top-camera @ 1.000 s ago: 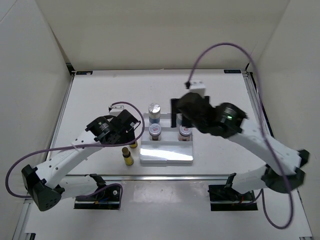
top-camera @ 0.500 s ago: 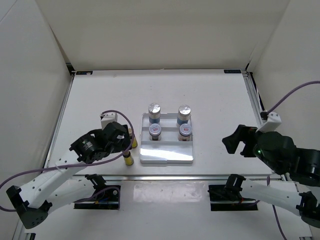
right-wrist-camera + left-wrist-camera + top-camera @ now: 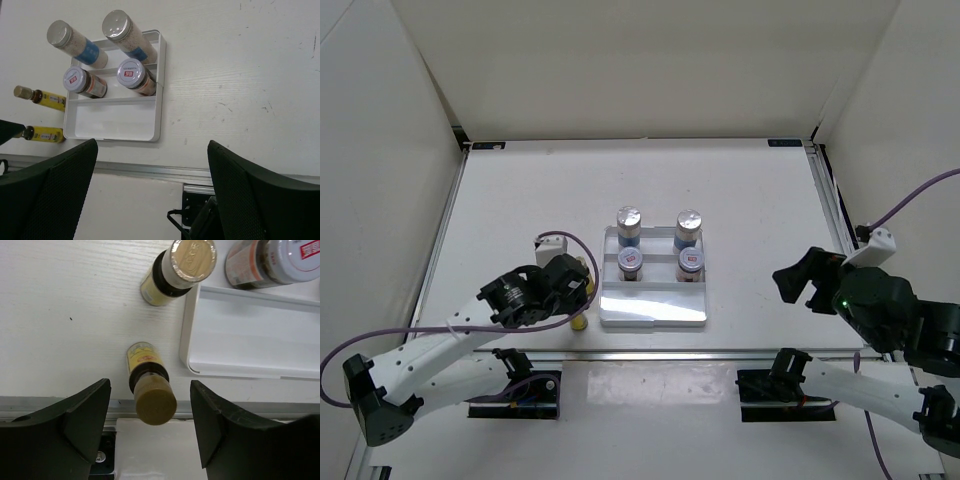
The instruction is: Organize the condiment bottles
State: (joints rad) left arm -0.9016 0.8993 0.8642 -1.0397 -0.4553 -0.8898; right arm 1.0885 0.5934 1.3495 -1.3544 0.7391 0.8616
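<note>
I had the left gripper (image 3: 149,400) wide open and empty over the nearer yellow bottle (image 3: 145,360), which stood just beside the tray (image 3: 240,335), ready for grasping. The right gripper (image 3: 151,170), also open and empty, waited aside to leave room.

Everything's bright and even, soft light probably from overhead, so shadows on the table (image 3: 740,200) are barely there. The tray (image 3: 653,305) has a shiny glare patch in the top view. Wrist cams are sharp mid-frame, but the near fingers (image 3: 75,425) go dark and a bit soft, and the jars (image 3: 80,45) lean from wide-angle stretch.
</note>
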